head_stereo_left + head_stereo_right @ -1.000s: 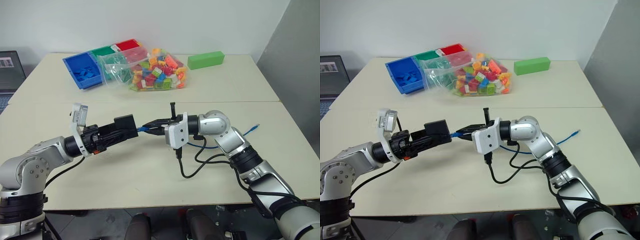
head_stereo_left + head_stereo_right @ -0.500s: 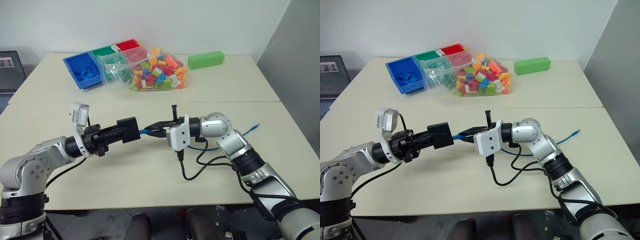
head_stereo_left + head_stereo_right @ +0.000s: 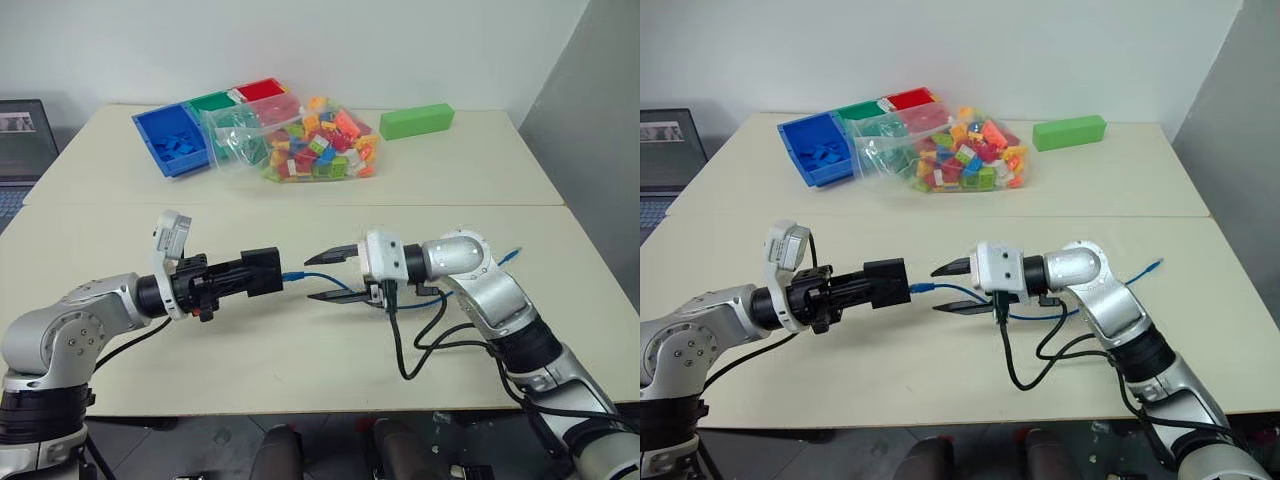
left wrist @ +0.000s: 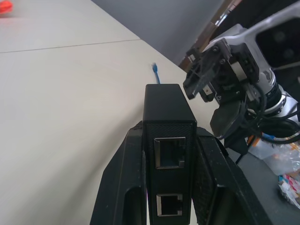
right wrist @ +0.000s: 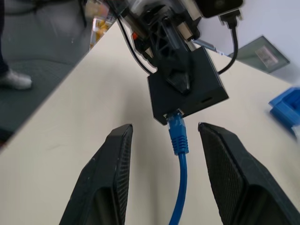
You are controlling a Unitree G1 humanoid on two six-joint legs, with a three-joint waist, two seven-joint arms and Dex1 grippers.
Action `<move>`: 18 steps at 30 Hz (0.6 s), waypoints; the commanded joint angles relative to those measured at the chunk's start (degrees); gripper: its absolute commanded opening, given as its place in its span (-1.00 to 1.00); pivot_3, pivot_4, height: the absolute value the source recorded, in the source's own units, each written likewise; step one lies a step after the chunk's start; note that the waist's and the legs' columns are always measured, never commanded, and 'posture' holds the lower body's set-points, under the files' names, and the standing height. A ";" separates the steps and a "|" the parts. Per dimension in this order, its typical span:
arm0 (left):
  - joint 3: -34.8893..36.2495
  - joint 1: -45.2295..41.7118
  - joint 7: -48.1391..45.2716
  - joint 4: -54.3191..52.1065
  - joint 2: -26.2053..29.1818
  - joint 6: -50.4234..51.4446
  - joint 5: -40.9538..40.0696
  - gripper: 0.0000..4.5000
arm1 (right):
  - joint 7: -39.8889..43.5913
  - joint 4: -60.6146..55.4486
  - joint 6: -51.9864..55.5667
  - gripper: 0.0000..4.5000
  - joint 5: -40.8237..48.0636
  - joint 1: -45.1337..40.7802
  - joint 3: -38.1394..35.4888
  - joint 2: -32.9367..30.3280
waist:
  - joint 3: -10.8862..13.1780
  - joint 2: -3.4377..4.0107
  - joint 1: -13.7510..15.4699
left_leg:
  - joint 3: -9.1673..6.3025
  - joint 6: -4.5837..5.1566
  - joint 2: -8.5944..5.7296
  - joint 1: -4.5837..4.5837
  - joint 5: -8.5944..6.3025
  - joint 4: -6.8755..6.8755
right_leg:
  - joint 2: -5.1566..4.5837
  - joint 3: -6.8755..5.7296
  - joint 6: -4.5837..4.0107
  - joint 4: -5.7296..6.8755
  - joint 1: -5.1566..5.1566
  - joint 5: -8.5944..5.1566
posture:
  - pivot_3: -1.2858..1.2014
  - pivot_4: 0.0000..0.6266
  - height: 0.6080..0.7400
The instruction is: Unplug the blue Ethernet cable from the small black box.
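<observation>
Head view: left gripper (image 3: 262, 272) clamped on black box (image 3: 263, 271), held above the table (image 3: 300, 345).
Cable: blue cable (image 3: 300, 274) plugged into the box's side facing the right gripper (image 3: 333, 274), whose fingers are spread on either side of it, not touching.
Left wrist: box (image 4: 169, 136) between fingers, two ports facing the camera.
Right wrist: plug (image 5: 178, 132) in box (image 5: 187, 86); fingers (image 5: 111, 173) parted beside the cable.

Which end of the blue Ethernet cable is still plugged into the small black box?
The end between the hands: its plug sits in the small black box. The other end lies free on the table.
</observation>
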 commanded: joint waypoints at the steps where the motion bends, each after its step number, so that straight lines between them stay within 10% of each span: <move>1: -0.13 -1.41 -1.83 -1.14 0.52 -0.78 -0.42 -0.64 | -3.67 -3.09 14.02 0.05 8.06 1.28 -3.92 1.92 | 0.00 0.00 -0.03 | 0.00 0.00 0.00 0.00 0.00 0.00 | 0.01 0.00 0.00 0.00 0.00 0.00 | 0.03 -0.52 1.00; 18: -0.61 -2.94 -1.99 -1.32 -0.66 0.55 -2.03 -0.64 | -10.55 -1.17 31.36 0.05 18.30 2.93 -8.87 9.82 | 0.00 0.00 -0.13 | 0.03 0.01 0.00 -0.05 -0.01 -0.03 | 0.06 0.01 0.03 -0.08 -0.03 -0.02 | 0.03 -0.52 1.00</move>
